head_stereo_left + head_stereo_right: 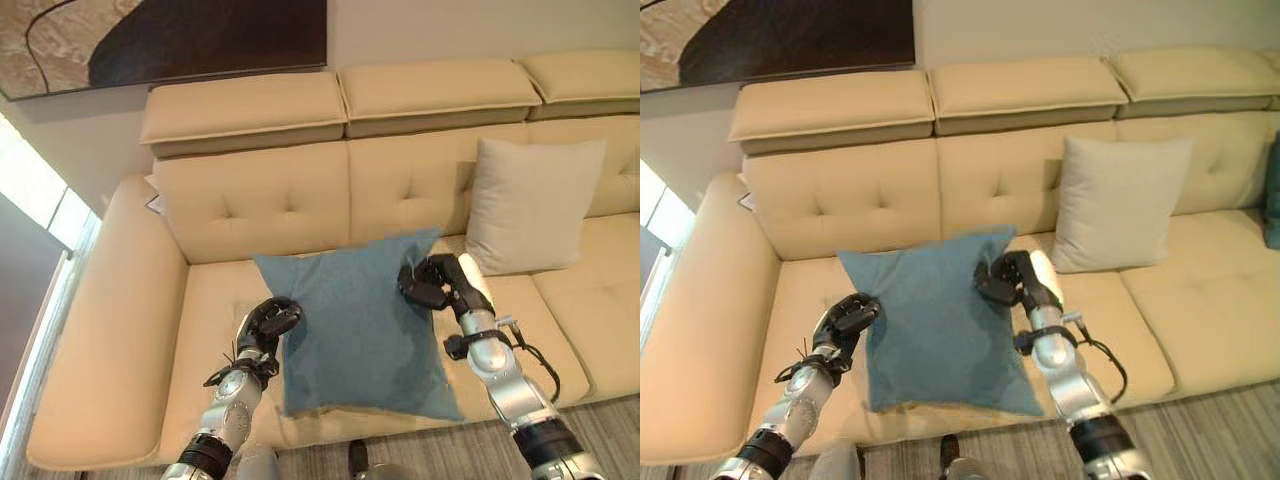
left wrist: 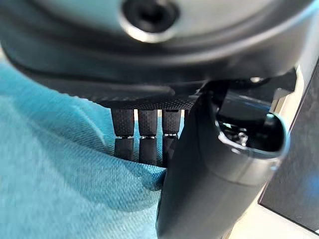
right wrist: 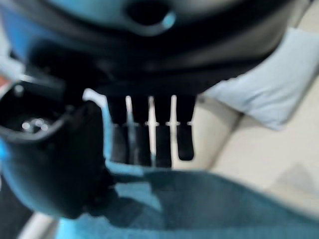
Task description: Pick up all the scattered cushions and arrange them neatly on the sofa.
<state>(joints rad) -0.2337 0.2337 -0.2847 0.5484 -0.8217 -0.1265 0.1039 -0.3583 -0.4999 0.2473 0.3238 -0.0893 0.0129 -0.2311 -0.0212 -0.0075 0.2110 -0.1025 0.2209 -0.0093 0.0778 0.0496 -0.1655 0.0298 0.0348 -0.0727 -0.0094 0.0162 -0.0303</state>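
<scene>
The left robot hand (image 1: 268, 322) pinches the left edge of the blue cushion (image 1: 355, 330), thumb and fingers (image 2: 142, 142) closed on the cloth. The right robot hand (image 1: 432, 283) grips the cushion's right edge near its upper corner in the same way, fingers (image 3: 149, 137) behind the fabric. Held between both, the cushion hangs tilted over the seat of the cream sofa (image 1: 250, 215). A pale beige cushion (image 1: 528, 205) leans upright against the backrest, just to the right
</scene>
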